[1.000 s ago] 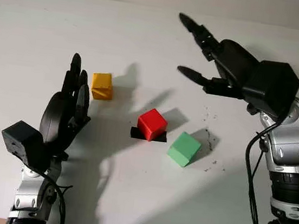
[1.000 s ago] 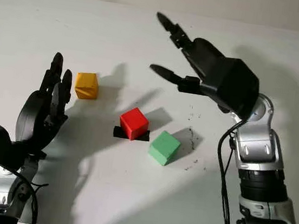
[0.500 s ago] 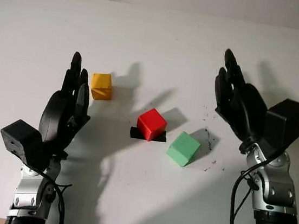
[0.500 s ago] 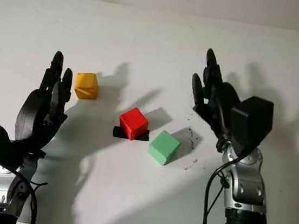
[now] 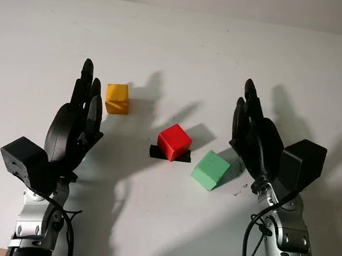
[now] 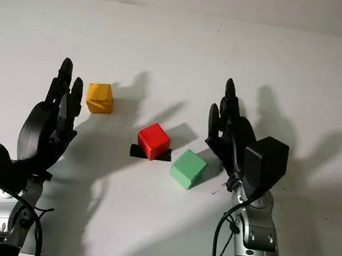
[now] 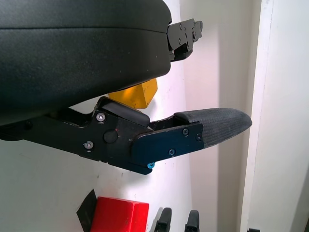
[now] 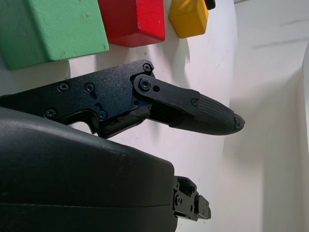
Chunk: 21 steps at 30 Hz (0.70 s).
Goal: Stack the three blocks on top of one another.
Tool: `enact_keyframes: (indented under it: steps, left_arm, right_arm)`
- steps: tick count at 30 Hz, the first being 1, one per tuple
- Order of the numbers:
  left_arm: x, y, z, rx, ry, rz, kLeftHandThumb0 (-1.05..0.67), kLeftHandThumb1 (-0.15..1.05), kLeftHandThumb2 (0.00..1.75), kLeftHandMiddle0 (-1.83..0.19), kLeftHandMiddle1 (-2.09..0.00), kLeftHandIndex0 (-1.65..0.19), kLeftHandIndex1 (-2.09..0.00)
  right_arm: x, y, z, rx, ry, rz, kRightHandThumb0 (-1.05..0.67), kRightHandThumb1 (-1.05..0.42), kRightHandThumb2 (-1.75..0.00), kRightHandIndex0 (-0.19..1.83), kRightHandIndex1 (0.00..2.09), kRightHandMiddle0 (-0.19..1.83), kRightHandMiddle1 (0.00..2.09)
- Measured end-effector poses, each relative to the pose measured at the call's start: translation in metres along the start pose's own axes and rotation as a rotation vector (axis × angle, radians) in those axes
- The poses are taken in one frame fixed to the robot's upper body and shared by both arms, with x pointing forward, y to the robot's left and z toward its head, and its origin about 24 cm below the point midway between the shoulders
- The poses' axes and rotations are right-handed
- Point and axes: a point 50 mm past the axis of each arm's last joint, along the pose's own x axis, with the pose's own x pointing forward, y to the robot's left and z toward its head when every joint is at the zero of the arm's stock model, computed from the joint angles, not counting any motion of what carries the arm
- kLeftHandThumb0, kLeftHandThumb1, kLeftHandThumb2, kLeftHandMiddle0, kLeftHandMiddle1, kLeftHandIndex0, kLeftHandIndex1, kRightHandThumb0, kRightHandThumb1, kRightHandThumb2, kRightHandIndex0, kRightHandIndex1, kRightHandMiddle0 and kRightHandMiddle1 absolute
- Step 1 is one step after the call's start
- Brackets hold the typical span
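Green block [image 5: 210, 170] sits right of centre, red block [image 5: 174, 142] on its black patch [image 5: 155, 152] just left, yellow block [image 5: 117, 98] far-left. Right hand [image 5: 253, 133] and left hand [image 5: 79, 117] are open, empty. Blocks look light, rigid; pinch opposite flat faces.

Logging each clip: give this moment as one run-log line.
stack: not started | red block, green block, yellow block apart on table | left hand open | right hand open beside green block
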Motion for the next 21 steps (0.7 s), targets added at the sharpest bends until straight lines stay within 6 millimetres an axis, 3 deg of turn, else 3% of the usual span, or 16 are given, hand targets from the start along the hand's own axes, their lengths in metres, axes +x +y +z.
enact_keyframes:
  steps: [6,9,11,13,17,21]
  left_arm:
    - [-0.001,0.007,0.002,0.008,-0.006,0.025,-0.66,1.05,0.58,0.16,-0.02,0.19,0.00]
    - [0.003,0.021,0.014,0.136,-0.038,0.112,-0.64,1.05,0.41,-0.10,-0.10,0.09,-0.06]
    - [0.010,0.030,0.029,0.284,-0.081,0.172,-0.64,1.05,0.37,-0.27,-0.14,-0.06,-0.12]
    - [0.020,0.039,0.048,0.444,-0.117,0.201,-0.66,1.05,0.33,-0.31,-0.14,-0.18,-0.17]
    - [0.041,0.061,0.090,0.668,-0.111,0.193,-0.66,1.05,0.20,-0.24,-0.09,-0.30,-0.17]
    - [0.057,0.069,0.117,0.844,-0.044,0.115,-0.74,1.04,0.08,-0.11,-0.04,-0.31,-0.13]
  right_arm:
    - [-0.001,-0.002,-0.001,0.015,0.001,-0.017,-0.74,-1.05,-0.75,-0.19,0.00,-0.19,0.00]
    - [-0.002,-0.004,-0.001,0.018,0.001,-0.026,-0.74,-1.05,-0.75,-0.19,0.00,-0.19,0.00]
    - [-0.002,-0.004,-0.001,0.021,0.000,-0.028,-0.74,-1.05,-0.75,-0.19,0.00,-0.19,0.00]
    - [-0.002,-0.004,-0.001,0.023,0.000,-0.028,-0.74,-1.05,-0.75,-0.19,0.00,-0.19,0.00]
    - [-0.002,-0.006,-0.001,0.027,-0.001,-0.034,-0.74,-1.05,-0.73,-0.19,0.00,-0.19,0.00]
    - [-0.003,-0.007,-0.001,0.031,0.000,-0.038,-0.75,-1.05,-0.73,-0.19,0.00,-0.19,0.00]
